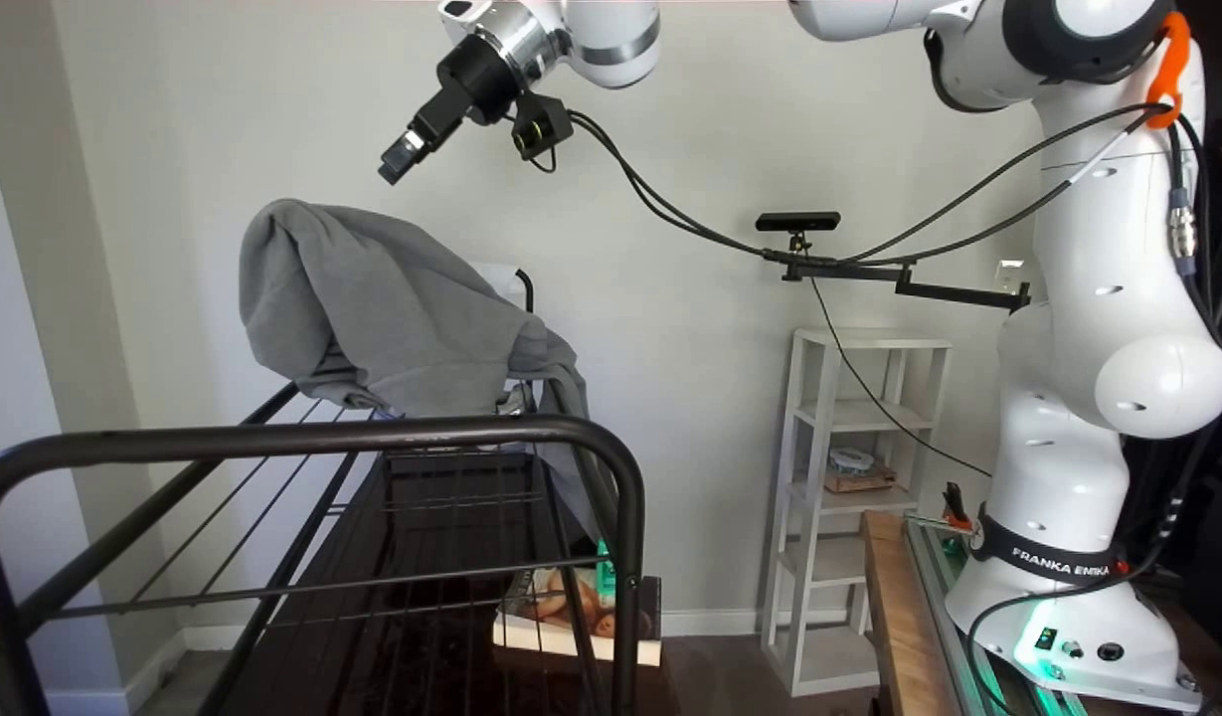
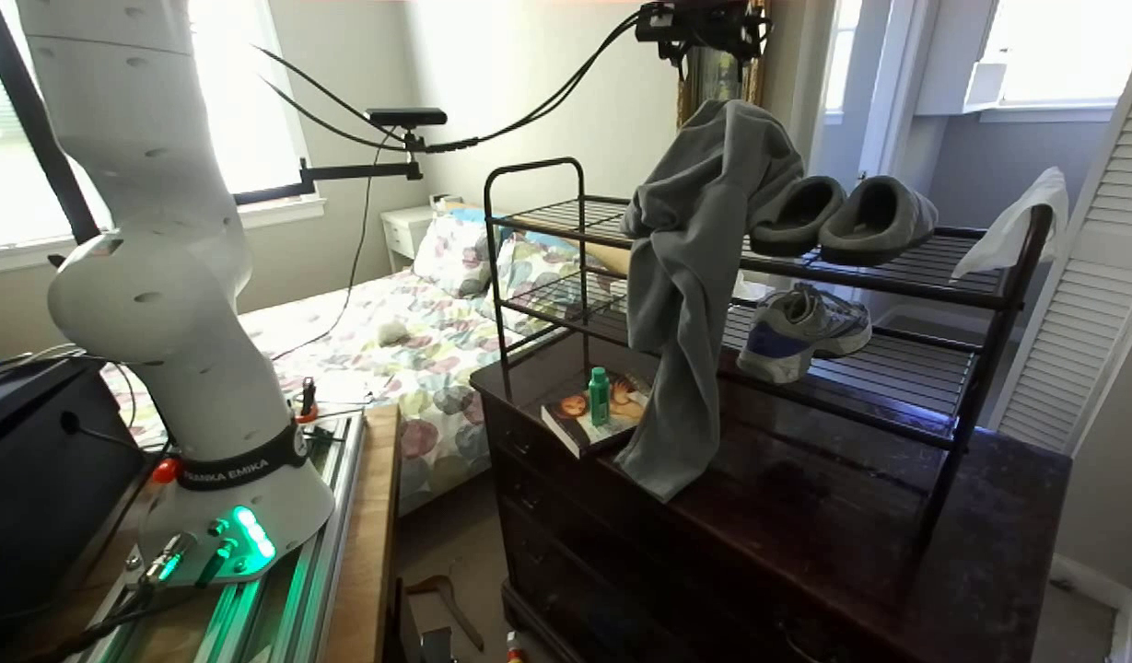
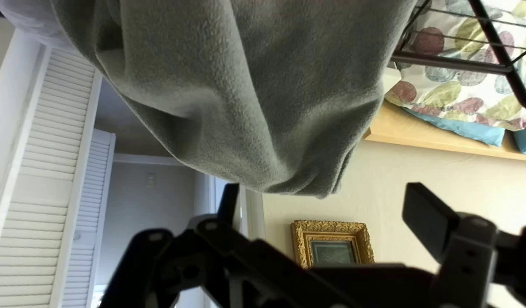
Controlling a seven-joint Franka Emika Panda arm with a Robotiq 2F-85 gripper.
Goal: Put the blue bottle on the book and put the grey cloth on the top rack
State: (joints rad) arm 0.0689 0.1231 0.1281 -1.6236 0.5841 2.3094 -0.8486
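Note:
The grey cloth [image 2: 694, 239] is draped over the top rack [image 2: 971, 262]. One long end hangs down past the lower shelf to the dresser. In an exterior view the cloth [image 1: 412, 308] bunches high at the rack's far end. It fills the upper part of the wrist view [image 3: 254, 94]. A small bottle [image 2: 599, 398], green in the pictures, stands upright on the book [image 2: 566, 428] on the dresser. In an exterior view the bottle [image 1: 605, 582] is partly behind the rack's bars. My gripper [image 1: 390, 171] is above the cloth, apart from it. Its fingers [image 3: 325, 205] are open with nothing between them.
Two grey slippers [image 2: 879, 221] sit on the top rack beside the cloth. A sneaker [image 2: 805, 331] is on the lower shelf. A white cloth [image 2: 1021, 226] hangs at the rack's end. The rack stands on a dark dresser [image 2: 805, 516]. A camera bracket [image 1: 849, 270] sticks out near the arm.

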